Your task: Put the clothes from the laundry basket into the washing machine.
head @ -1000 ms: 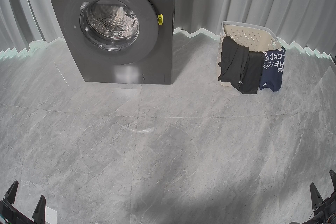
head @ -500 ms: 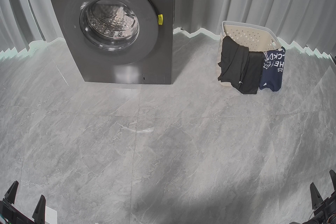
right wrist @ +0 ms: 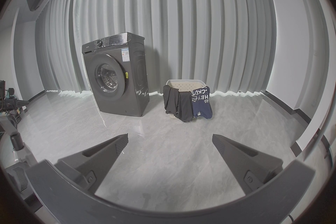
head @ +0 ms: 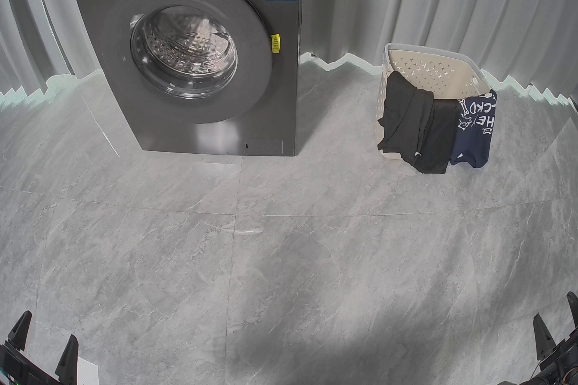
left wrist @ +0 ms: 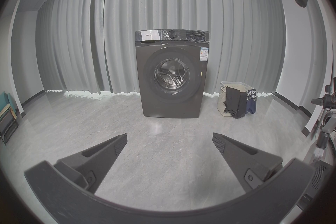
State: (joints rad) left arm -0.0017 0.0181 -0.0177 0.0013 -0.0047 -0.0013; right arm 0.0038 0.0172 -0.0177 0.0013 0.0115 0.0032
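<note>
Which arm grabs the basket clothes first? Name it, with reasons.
Right, probably: the laundry basket with the clothes over its rim stands on the robot's right, ahead of the right gripper; the left gripper faces the washing machine.

Grey tiled floor (head: 301, 260), dark washing machine (head: 192, 43) standing near its back edge, cream laundry basket (head: 428, 67) alongside, well apart

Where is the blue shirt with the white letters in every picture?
Head view: the blue shirt hangs over the front rim of the laundry basket, toward the right.
Left wrist view: the shirt hangs there too, far off.
Right wrist view: the shirt hangs beside black clothes.
Shared landmark: the washing machine.
</note>
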